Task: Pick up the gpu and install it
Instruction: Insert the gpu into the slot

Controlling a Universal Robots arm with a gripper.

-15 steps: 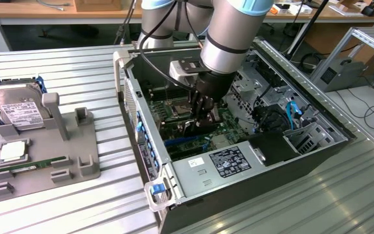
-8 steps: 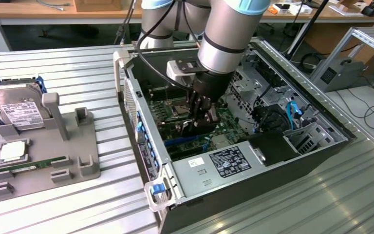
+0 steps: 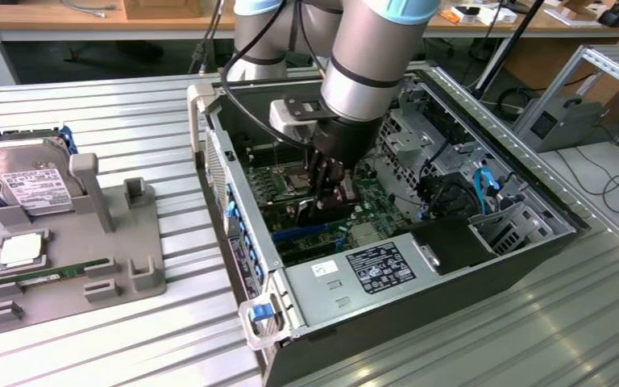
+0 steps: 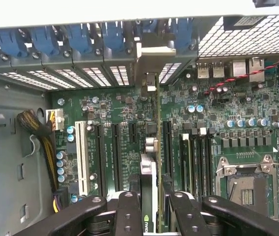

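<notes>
Gpu [image 4: 152,162] is standing on edge between the claw's [image 4: 151,206] fingers [image 4: 129,211], which are gripping it from both sides, inside the open computer case [image 3: 525,242] on the bench [image 3: 105,339]. Its metal bracket [image 4: 154,56] is sitting at the rear wall beside the blue slot latches [image 4: 75,39], and its lower edge is lying along the motherboard [image 4: 120,142] slots. Room is tight: the case walls are closing in around the arm [image 3: 363,56]. In the exterior view the claw [image 3: 326,189] is hiding most of the card. Whether the card is fully seated is hard to make out. At the exterior view's left, a grey holder [image 3: 73,266] is carrying a hard drive [image 3: 30,181]
</notes>
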